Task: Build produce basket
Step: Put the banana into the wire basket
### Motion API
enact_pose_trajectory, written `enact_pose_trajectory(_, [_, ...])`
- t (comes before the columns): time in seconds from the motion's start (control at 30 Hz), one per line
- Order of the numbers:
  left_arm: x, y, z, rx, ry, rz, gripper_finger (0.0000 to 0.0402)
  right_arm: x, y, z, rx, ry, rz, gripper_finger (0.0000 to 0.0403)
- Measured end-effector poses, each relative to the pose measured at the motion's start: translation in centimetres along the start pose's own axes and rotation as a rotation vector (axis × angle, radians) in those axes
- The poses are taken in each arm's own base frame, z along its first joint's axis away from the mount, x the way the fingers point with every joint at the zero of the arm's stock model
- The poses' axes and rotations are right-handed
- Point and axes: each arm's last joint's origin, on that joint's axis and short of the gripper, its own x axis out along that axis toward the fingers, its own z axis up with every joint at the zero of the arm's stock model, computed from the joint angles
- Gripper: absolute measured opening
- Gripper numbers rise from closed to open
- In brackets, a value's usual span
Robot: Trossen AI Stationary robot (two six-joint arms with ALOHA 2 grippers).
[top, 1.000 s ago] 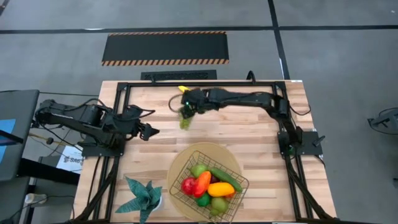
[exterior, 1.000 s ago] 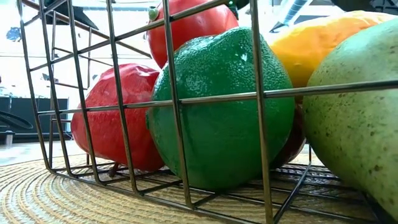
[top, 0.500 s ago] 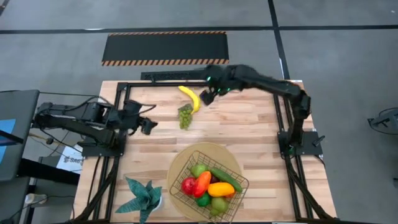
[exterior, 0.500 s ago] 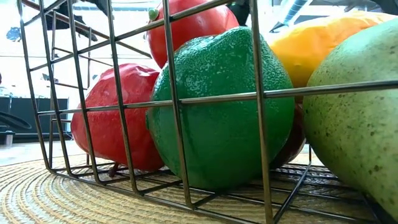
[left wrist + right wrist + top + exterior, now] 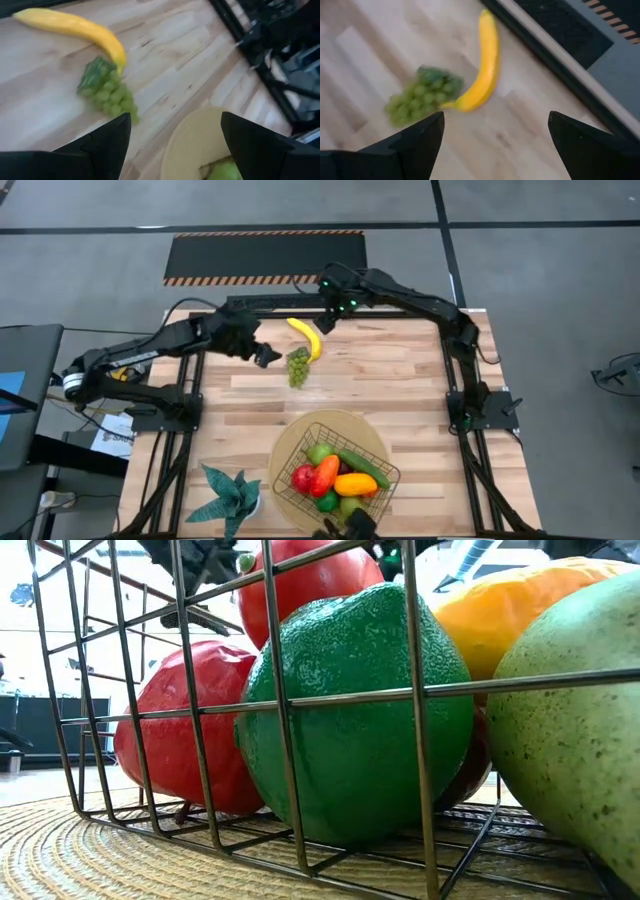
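A yellow banana [image 5: 305, 338] and a bunch of green grapes [image 5: 297, 366] lie touching on the wooden table, near its far edge. The dark wire basket [image 5: 335, 478] stands on a round tan mat and holds several fruits: lime [image 5: 355, 710], red apple [image 5: 185, 730], tomato [image 5: 305, 580], mango [image 5: 510, 610], pear [image 5: 580, 730]. My left gripper [image 5: 265, 355] is open, just left of the grapes [image 5: 107, 92] and banana [image 5: 75, 27]. My right gripper [image 5: 335, 305] is open and raised over the far edge, above the banana [image 5: 480, 75] and grapes [image 5: 420, 95].
The round tan mat [image 5: 300, 430] lies under the basket at the near middle. A teal leafy plant [image 5: 230, 495] stands near the table's near left corner. A black frame [image 5: 300, 315] runs along the table's far and side edges. Bare wood lies between grapes and basket.
My right gripper has drawn back from over the grapes and banana toward the far edge and risen, uncovering the banana. My left arm has swung from the table's left side toward the right and far, ending beside the grapes. The basket's fruits have not moved.
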Motion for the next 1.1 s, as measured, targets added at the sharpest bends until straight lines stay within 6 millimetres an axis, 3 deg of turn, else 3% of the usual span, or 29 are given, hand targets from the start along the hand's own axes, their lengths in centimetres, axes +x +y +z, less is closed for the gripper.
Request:
enact_pose_trajectory(0.2, [2.3, 1.2, 1.3, -0.062, 0.016, 0.015, 0.0295, 5.0, 0.4, 1.4, -0.042, 0.058, 0.0, 0.0374])
enact_pose_trajectory(0.43, [3.6, 1.5, 1.4, -0.109, 0.044, 0.034, 0.0295, 10.3, 0.4, 1.0, -0.02, 0.187, -0.008, 0.0374])
enact_pose_trajectory(0.53, [3.6, 1.5, 1.5, -0.12, 0.028, 0.049, 0.0295, 10.9, 0.5, 0.9, -0.055, 0.202, -0.007, 0.0374])
enact_pose_trajectory(0.73, [3.6, 1.6, 1.7, -0.147, 0.007, 0.052, 0.0295, 9.9, 0.6, 0.9, -0.064, 0.213, 0.044, 0.0373])
enact_pose_trajectory(0.83, [3.6, 1.6, 2.0, -0.153, -0.032, 0.065, 0.0295, 7.9, 0.6, 1.2, -0.149, 0.195, 0.06, 0.0366])
enact_pose_trajectory(1.0, [4.1, 2.9, 5.3, -0.169, -0.224, 0.001, 0.0285, -1.7, -1.0, 2.3, -0.192, 0.043, 0.071, 0.0341])
enact_pose_trajectory(1.1, [5.8, 4.4, 6.9, -0.218, -0.263, 0.007, 0.0253, -6.0, -2.8, 2.1, -0.173, -0.008, 0.043, 0.0326])
